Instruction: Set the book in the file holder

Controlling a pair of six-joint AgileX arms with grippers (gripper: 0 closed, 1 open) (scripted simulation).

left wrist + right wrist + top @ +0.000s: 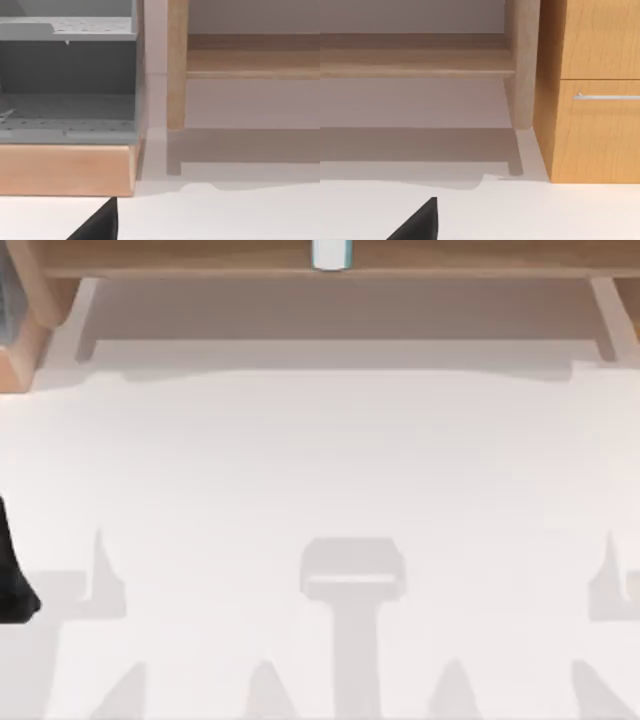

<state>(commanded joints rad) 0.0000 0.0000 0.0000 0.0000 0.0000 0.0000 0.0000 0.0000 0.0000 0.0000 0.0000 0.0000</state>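
Observation:
The book [330,254], white with a teal edge, stands on the long wooden shelf board [200,258] at the back middle of the table. The file holder [22,340] shows as a tan corner at the back left. In the left wrist view the file holder [65,170] has a thick tan front wall and a grey inside. A dark part of my left gripper [100,226] sits low in front of it, apart from it. My left arm [14,575] is at the table's left edge. A dark part of my right gripper [420,225] hovers over the white table.
A shelf leg [176,65] stands just right of the file holder. Another shelf leg [522,65] stands beside a wooden cabinet [590,100] with a drawer handle at the right. The white table [320,470] stretches wide in front of the shelf.

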